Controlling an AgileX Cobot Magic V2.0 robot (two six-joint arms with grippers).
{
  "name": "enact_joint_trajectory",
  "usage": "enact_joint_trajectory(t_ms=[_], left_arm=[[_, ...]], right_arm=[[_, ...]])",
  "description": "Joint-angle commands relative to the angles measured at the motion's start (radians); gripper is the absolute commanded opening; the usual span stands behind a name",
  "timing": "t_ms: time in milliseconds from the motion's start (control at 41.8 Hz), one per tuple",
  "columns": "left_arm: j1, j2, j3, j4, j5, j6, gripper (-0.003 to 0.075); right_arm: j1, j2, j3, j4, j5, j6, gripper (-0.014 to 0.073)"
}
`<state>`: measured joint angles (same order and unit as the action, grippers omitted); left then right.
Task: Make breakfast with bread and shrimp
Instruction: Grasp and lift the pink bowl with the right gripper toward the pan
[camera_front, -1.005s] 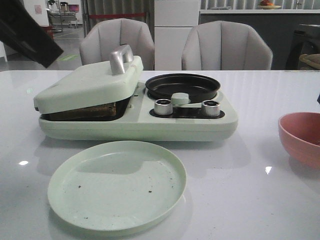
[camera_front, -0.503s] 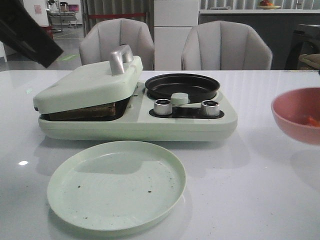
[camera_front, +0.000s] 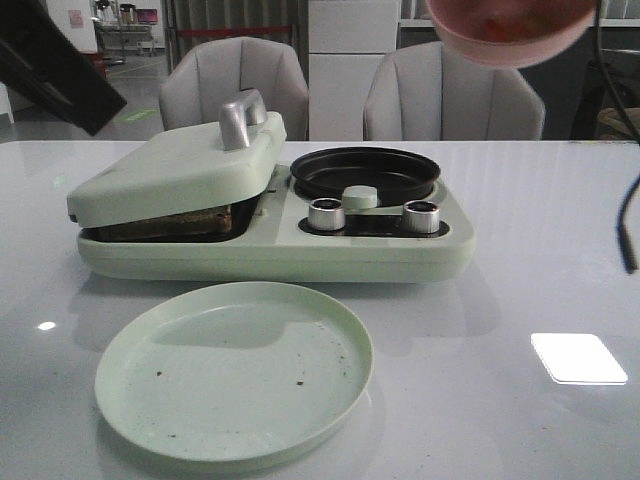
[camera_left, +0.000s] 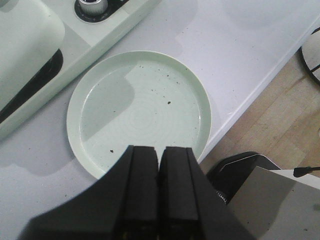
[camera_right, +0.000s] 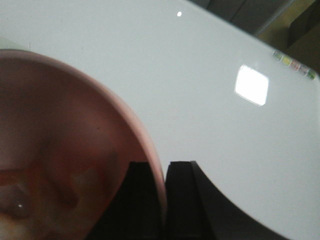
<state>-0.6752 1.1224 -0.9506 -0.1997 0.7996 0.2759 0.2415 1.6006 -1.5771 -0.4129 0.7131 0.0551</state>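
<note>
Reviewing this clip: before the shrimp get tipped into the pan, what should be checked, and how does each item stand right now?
1. Right gripper pinches the pink bowl rim: ok, one finger on each side of the rim.
2. Shrimp in the bowl: ok, orange and whitish pieces show inside, blurred.
3. Bowl over the black pan: not ok, it hangs high and off to the right of the pan.
4. Pan free of food: ok.
5. Bread under the sandwich press lid: ok, brown edge shows in the gap.
6. Left gripper out of the way: ok, shut, above the green plate.
</note>
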Motion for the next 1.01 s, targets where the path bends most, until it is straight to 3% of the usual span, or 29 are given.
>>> enact_joint_trajectory(t_ms=[0,215,431,694,981], left_arm=[[-0.006,-0.020,-0.025,-0.013,-0.057,-0.009,0.0101],[-0.006,-0.020,-0.025,-0.013,-0.057,-0.009,0.0101],[-0.006,-0.020,-0.025,-0.013,-0.057,-0.009,0.0101],[-0.006,-0.020,-0.025,-0.013,-0.057,-0.009,0.0101],[-0.006,-0.020,-0.025,-0.013,-0.057,-0.009,0.0101]], right_arm=[[0.085,-0.005,-0.087,-0.282,-0.043,0.128,0.0053],[0.248,0.101,-0.157,-0.797,0.045,0.395,0.0053],[0.345,0.209,-0.165,-1.159,0.148,0.549,0.0053],[0.396,0.293,-0.165,-1.387,0.212,0.672,0.0053],[0.401,0.316,-0.185,-1.387,0.263,0.680,0.0053]])
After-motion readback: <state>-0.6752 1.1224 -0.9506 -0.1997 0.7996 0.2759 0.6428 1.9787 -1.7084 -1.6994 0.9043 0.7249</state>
